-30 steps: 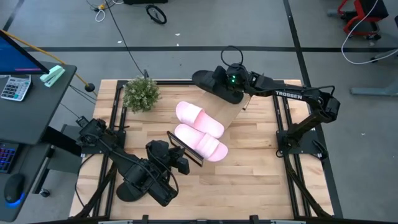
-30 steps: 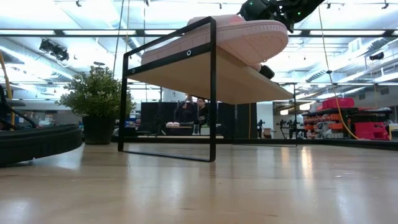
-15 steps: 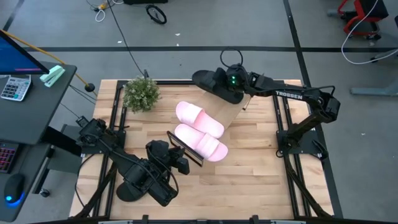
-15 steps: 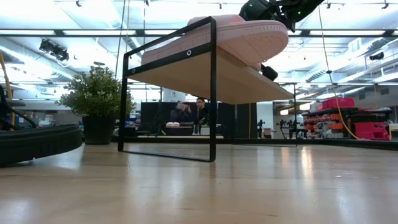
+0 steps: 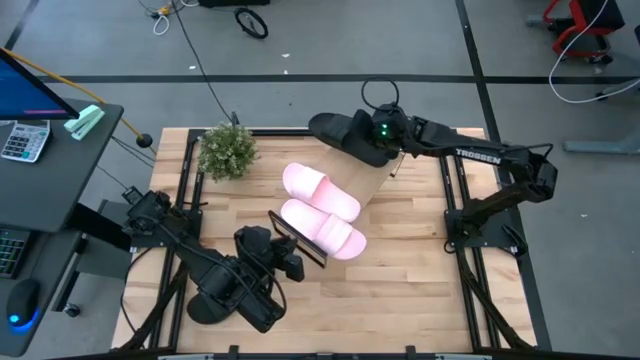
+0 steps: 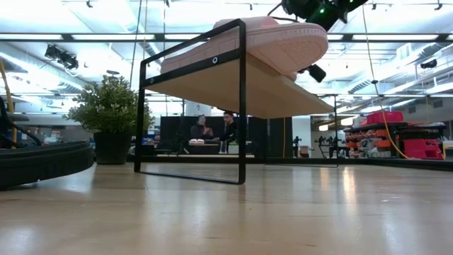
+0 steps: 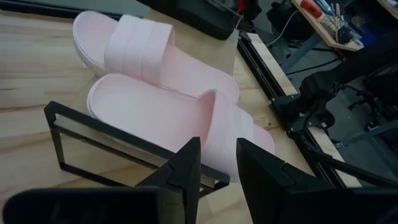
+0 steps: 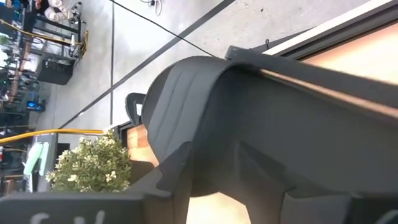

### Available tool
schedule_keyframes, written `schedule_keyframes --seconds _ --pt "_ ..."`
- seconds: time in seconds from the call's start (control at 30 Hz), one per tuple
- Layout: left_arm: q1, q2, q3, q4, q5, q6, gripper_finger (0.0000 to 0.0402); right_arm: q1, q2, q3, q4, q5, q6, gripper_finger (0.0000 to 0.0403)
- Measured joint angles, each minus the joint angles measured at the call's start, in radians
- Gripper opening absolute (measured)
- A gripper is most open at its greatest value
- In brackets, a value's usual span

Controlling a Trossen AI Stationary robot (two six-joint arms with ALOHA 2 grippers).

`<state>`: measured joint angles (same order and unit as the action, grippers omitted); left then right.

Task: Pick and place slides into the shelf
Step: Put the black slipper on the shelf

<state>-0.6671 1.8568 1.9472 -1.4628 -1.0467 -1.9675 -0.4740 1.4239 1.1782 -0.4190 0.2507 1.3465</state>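
Observation:
The shelf [image 5: 382, 182] stands slantwise mid-table, and two pale pink slides [image 5: 320, 190] [image 5: 328, 232] lie side by side on its board. One black slide [image 5: 338, 134] lies across the shelf's far end. My right gripper [image 5: 370, 142] hovers at that slide's right end, fingers a little open [image 8: 211, 155], with the slide [image 8: 205, 93] filling its view. A second black slide [image 5: 205, 305] lies flat at the near left, under my left arm. My left gripper [image 5: 288, 260] waits open by the shelf's near end frame [image 7: 124, 146]. My right gripper: its dark fingertips [image 8: 183, 152] show against the dark slide, and I cannot tell whether they touch it. My left gripper touches nothing.
A potted plant [image 5: 227, 150] stands at the far left corner. Bare tabletop [image 5: 410, 260] lies to the right of and nearer than the shelf. In the low view the second black slide [image 6: 42, 163] sits at the left, and people show in the room behind.
My right gripper has drawn back a little toward the table's right edge and risen slightly. The black slide at the shelf's far end has stayed where it was.

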Motion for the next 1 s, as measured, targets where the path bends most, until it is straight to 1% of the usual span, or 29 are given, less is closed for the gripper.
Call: schedule_keyframes --seconds 0.17,0.33,0.43,0.53,0.67,0.73,0.83,0.9,1.0 --pt "-0.022 0.0 0.0 0.0 0.046 -0.011 0.0107 0.008 -0.072 -0.001 -0.075 0.014 -0.035 0.0144" --pt "-0.072 0.013 -0.002 0.018 0.045 -0.068 0.0107 0.059 -0.167 -0.001 -0.133 0.035 -0.098 0.0151" --pt "-0.112 0.027 -0.021 0.081 -0.013 -0.098 0.0107 0.103 -0.227 -0.001 -0.138 0.044 -0.146 0.0151" --pt "-0.145 0.03 -0.065 0.192 -0.073 -0.105 0.0107 0.16 -0.282 -0.001 -0.139 0.041 -0.199 0.0151" --pt "-0.18 0.031 -0.113 0.33 -0.092 -0.099 0.0107 0.276 -0.341 -0.001 -0.134 -0.02 -0.226 0.0151" --pt "-0.19 0.03 -0.141 0.426 -0.097 -0.066 0.0107 0.359 -0.357 -0.001 -0.134 -0.036 -0.226 0.0151" --pt "-0.208 0.032 -0.15 0.559 -0.117 0.036 0.0107 0.491 -0.361 -0.001 -0.13 -0.025 -0.214 0.015" --pt "-0.213 0.03 -0.149 0.656 -0.126 0.131 0.0107 0.569 -0.352 -0.001 -0.13 0.01 -0.184 0.0149" --pt "-0.213 0.03 -0.149 0.803 -0.116 0.294 0.0107 0.657 -0.328 -0.001 -0.121 0.066 -0.162 0.0149"
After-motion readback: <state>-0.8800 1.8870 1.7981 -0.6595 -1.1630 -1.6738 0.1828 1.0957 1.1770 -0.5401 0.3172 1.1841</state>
